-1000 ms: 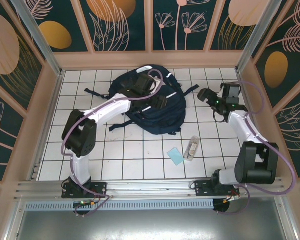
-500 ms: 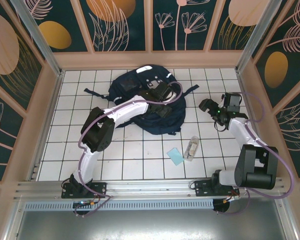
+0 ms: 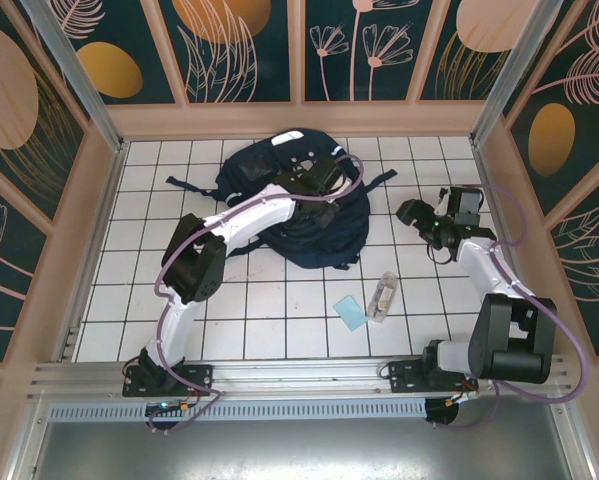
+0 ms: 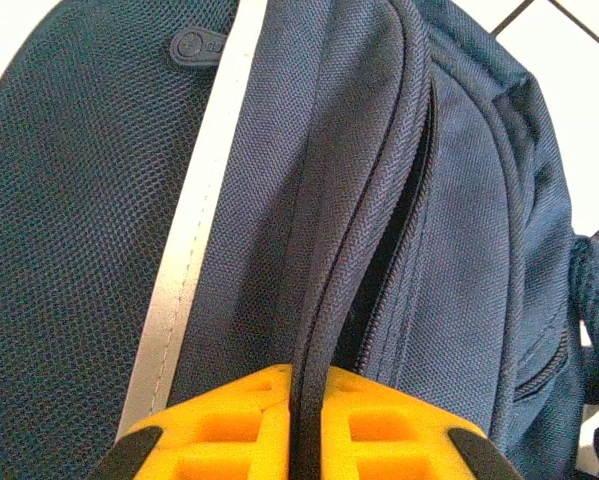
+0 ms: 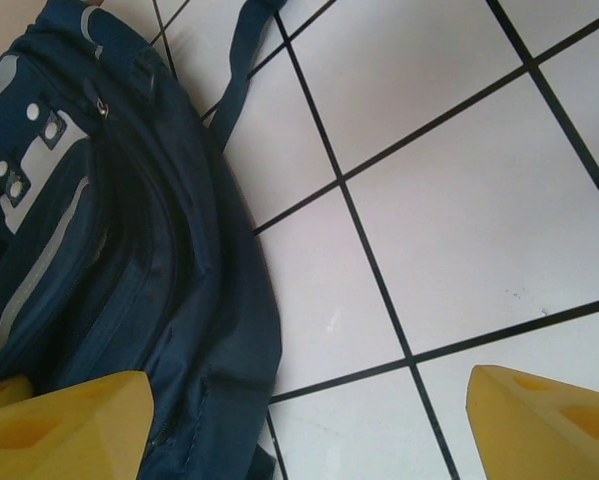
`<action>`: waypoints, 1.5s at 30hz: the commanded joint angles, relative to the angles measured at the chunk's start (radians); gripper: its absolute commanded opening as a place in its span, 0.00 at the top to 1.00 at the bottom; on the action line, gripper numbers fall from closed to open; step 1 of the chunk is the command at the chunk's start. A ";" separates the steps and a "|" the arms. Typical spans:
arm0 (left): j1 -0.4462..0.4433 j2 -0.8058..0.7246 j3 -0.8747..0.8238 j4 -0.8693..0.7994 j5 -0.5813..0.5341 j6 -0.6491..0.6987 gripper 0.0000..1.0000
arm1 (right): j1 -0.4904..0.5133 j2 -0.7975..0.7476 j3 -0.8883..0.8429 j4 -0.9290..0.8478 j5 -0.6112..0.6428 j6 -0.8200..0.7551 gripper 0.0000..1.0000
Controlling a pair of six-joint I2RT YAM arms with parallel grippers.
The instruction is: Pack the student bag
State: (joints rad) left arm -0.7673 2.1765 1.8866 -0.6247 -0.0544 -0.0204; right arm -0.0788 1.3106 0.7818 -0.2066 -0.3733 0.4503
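Left gripper (image 4: 306, 390) pinches the zip-edge seam of the large navy-blue fabric student bag (image 3: 324, 238) with white stripes, which lies at the far middle of the white-tiled worktop (image 3: 169, 300).
Its yellow jaws are pressed together on the raised seam beside a dark gap in the zip line. The right gripper (image 5: 304, 400), jaws spread and empty, hovers over bare tile just beside the bag's right edge. To do this well, I judge, the left should lift the seam gently so the gap widens without dragging the whole bag, while the right pins the fabric or takes the opposite lip. A pale blue flat card (image 3: 350, 312) and a small clear packet (image 3: 383, 297) lie nearer the arm bases.
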 commanded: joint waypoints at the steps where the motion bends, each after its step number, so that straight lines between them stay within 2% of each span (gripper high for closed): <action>1: 0.011 -0.016 0.073 -0.036 0.083 -0.033 0.87 | 0.001 -0.024 -0.025 0.012 -0.027 -0.005 0.18; 5: 0.023 0.026 0.116 -0.062 0.100 -0.036 0.85 | 0.004 -0.020 -0.035 0.012 -0.029 0.001 0.19; 6: 0.027 0.032 0.115 -0.062 0.098 -0.036 0.88 | 0.004 -0.020 -0.037 0.013 -0.029 0.001 0.19; 7: 0.029 0.034 0.113 -0.061 0.095 -0.041 1.00 | 0.006 -0.019 -0.040 0.014 -0.029 0.001 0.20; 9: 0.049 0.029 0.110 -0.056 0.121 -0.060 1.00 | 0.006 -0.019 -0.046 0.016 -0.035 0.001 0.23; 13: 0.132 -0.025 0.071 0.019 0.387 -0.165 1.00 | 0.027 -0.018 -0.085 -0.002 0.009 0.004 0.25; 15: 0.154 -0.049 0.059 0.053 0.459 -0.202 1.00 | 0.052 -0.019 -0.111 -0.027 0.044 0.009 0.25; 21: 0.166 -0.077 0.090 0.076 0.514 -0.229 1.00 | 0.202 -0.072 -0.160 -0.175 0.204 0.065 0.23; 23: 0.182 -0.070 0.081 0.114 0.562 -0.262 1.00 | 0.262 -0.095 -0.166 -0.222 0.237 0.107 0.14; 28: 0.205 -0.092 -0.049 0.332 0.645 -0.401 1.00 | 0.391 -0.137 -0.193 -0.285 0.349 0.207 0.11; 30: 0.207 -0.108 -0.091 0.419 0.662 -0.446 1.00 | 0.415 -0.143 -0.216 -0.295 0.356 0.241 0.11; 36: 0.212 -0.130 -0.133 0.493 0.653 -0.485 1.00 | 0.490 -0.138 -0.256 -0.303 0.384 0.319 0.13; 41: 0.224 -0.168 -0.212 0.576 0.656 -0.520 1.00 | 0.516 -0.080 -0.287 -0.229 0.384 0.352 0.23; 43: 0.234 -0.176 -0.223 0.588 0.666 -0.533 1.00 | 0.527 -0.058 -0.276 -0.232 0.419 0.352 0.32; 45: 0.241 -0.186 -0.234 0.592 0.669 -0.536 1.00 | 0.545 -0.050 -0.256 -0.262 0.474 0.354 0.34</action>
State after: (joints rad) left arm -0.5404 2.0678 1.6592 -0.1516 0.5678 -0.5266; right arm 0.4416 1.2224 0.5251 -0.4801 0.0364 0.7731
